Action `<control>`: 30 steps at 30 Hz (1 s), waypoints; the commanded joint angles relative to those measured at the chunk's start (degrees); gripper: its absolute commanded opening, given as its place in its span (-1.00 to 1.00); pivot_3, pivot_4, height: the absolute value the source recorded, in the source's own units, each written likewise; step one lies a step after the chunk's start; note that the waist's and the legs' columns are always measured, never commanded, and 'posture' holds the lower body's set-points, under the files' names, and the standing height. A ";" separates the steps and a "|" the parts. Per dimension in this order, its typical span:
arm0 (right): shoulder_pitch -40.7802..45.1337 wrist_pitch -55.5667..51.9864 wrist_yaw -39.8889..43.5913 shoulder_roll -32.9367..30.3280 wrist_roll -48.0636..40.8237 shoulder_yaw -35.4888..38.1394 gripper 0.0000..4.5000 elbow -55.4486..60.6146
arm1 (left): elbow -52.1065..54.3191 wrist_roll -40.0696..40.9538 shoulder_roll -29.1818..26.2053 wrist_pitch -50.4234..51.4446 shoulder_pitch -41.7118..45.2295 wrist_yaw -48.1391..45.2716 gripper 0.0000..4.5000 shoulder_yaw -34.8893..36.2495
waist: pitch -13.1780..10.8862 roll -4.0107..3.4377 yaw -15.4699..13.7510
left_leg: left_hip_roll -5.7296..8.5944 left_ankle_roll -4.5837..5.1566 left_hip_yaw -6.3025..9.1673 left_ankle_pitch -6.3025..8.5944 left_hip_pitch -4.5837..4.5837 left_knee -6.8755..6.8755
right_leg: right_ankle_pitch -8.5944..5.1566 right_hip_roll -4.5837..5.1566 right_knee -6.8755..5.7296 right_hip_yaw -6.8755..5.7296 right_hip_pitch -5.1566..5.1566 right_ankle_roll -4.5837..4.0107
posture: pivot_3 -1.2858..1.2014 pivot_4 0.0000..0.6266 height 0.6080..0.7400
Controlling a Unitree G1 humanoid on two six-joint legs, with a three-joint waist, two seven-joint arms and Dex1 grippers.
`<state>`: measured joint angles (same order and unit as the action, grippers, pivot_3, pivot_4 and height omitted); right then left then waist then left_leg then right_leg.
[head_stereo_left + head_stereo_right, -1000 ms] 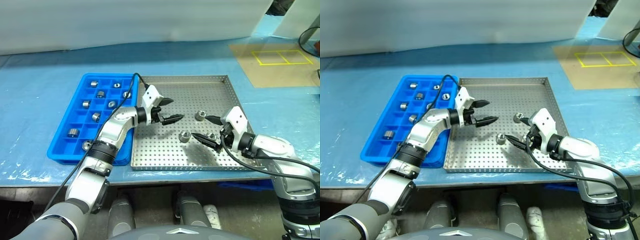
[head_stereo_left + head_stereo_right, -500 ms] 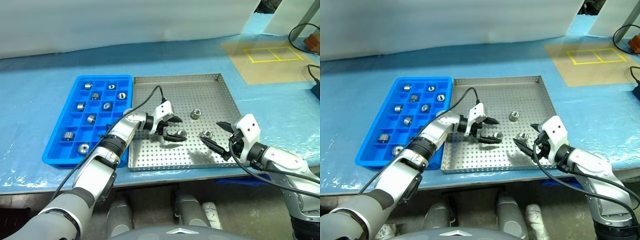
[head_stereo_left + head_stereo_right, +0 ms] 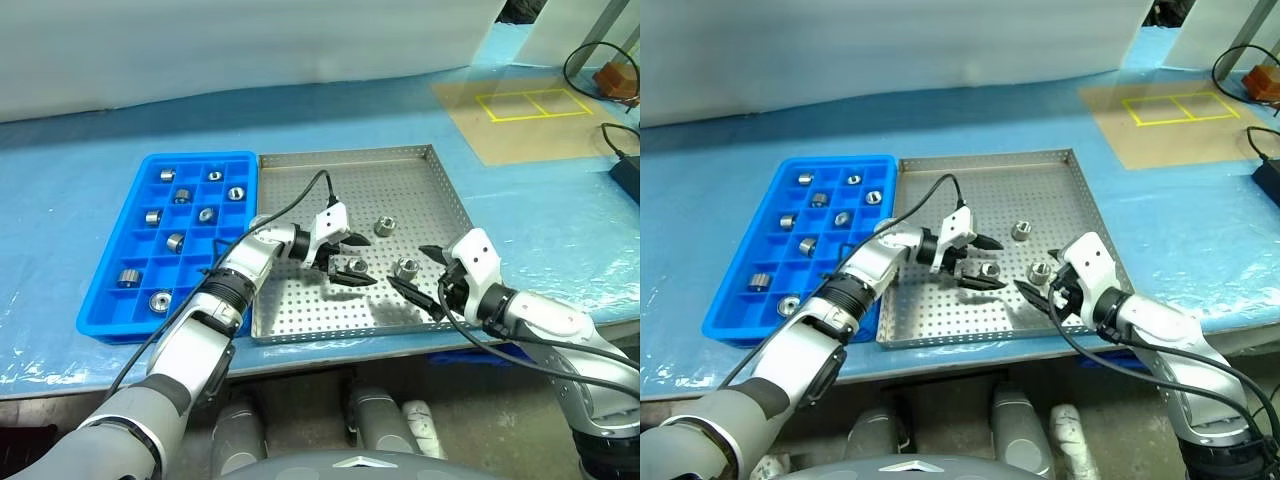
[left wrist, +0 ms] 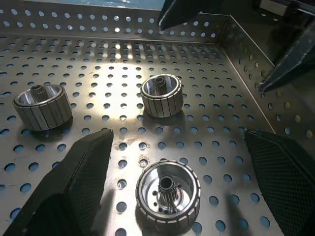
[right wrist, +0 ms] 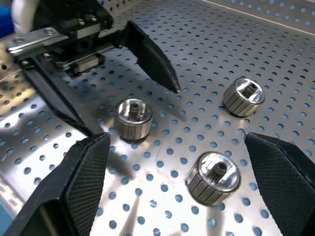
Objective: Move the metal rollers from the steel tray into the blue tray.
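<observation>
The steel tray (image 3: 400, 190) holds three metal rollers. My left gripper (image 3: 357, 260) is open and low over the tray, its fingers on either side of one roller (image 4: 168, 188) without closing on it. My right gripper (image 3: 417, 272) is also open, and a second roller (image 5: 213, 177) stands between its fingers (image 5: 83, 177). The third roller (image 3: 384, 227) stands free, farther back in the tray. The blue tray (image 3: 200, 156) lies against the steel tray's left side, with several rollers (image 3: 174, 241) in its compartments.
Both trays lie on a table under a blue plastic sheet (image 3: 520, 210). A brown board with a yellow rectangle (image 3: 520, 103) lies at the far right, with cables (image 3: 600, 70) beyond it. The two grippers are close together near the steel tray's front rim.
My left gripper has come down and turned, from above the tray to straddling a roller. The right gripper has stayed by its roller. The camera view has shifted.
</observation>
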<state>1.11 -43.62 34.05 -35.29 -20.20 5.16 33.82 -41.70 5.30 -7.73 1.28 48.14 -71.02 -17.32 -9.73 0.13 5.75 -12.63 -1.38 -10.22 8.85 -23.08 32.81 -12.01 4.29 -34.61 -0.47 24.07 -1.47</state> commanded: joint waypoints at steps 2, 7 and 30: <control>4.61 0.98 -1.11 1.07 1.11 -3.31 1.00 -3.30 | 4.37 0.94 -1.57 0.66 -1.29 -0.52 0.98 1.29 | 0.00 0.00 -0.06 | 0.00 0.00 0.00 0.00 -0.01 -0.03 | 0.00 0.00 0.00 -0.01 0.00 0.00 | -0.44 -0.52 1.00; 9.15 0.33 -0.97 1.71 2.33 -7.04 1.00 -7.71 | 7.73 0.57 -3.93 2.30 -3.12 -0.45 0.98 1.12 | 0.00 0.00 -0.23 | -0.02 0.01 0.00 0.00 -0.03 -0.06 | 0.01 0.00 0.00 -0.03 0.02 -0.01 | -0.41 -0.52 1.00; 17.25 3.69 5.84 4.22 7.48 -20.11 0.56 -21.69 | 24.62 1.99 -10.95 11.05 -11.23 3.81 1.00 2.71 | 0.00 -0.01 -2.46 | -0.07 -0.06 -0.01 -0.03 0.04 -0.06 | 0.02 0.00 -0.12 -0.04 0.01 -0.04 | -0.26 -0.52 1.00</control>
<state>17.34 -41.44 39.25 -30.64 -13.94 -14.05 12.33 -20.12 6.46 -18.09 11.96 37.10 -67.85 -15.83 -9.73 0.12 3.29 -12.71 -1.45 -10.22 8.82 -23.04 32.75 -11.99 4.29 -34.73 -0.51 24.07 -1.51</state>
